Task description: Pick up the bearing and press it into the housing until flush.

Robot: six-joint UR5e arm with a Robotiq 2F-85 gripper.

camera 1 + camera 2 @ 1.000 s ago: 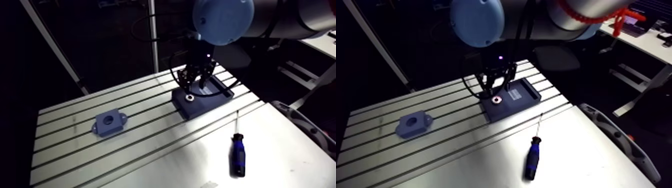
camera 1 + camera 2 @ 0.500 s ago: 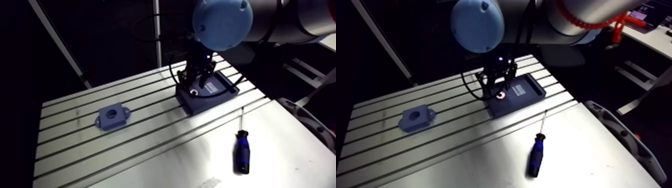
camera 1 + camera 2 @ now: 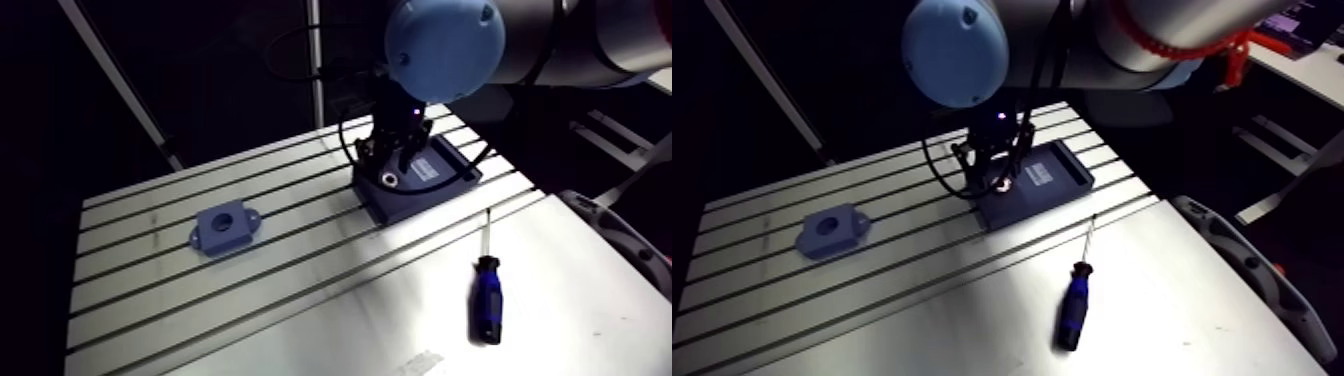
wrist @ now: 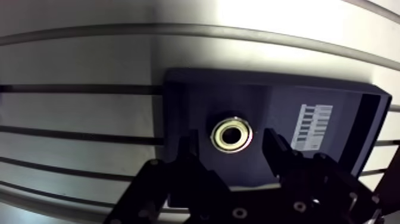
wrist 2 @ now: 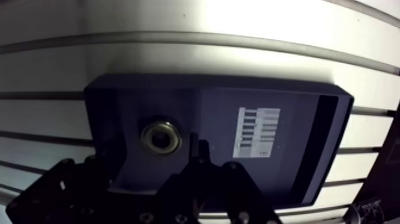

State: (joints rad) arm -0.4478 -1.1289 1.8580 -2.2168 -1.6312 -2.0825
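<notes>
Bearing (image 4: 233, 134): small shiny metal ring with a dark bore, lying flat in a round seat.
Tray (image 4: 190, 89): dark, matte, rectangular, with a low rim. It holds the bearing near one end and a white printed label (image 4: 314, 126) further along its floor.
Gripper (image 4: 232, 141): released. Its two black fingers (image 4: 190, 161) are spread to either side of the bearing, with a gap showing on each side.
Housing (image 3: 225, 228): blue-grey block with a round bore and two rounded ears. In the arm view it stands at 8 o'clock from the tray, well apart, and its bore is empty.
Screwdriver (image 3: 486, 300): blue-and-black handle and thin steel shaft, at 5 o'clock from the tray.
Table (image 3: 300, 290): pale aluminium with long parallel slots.
</notes>
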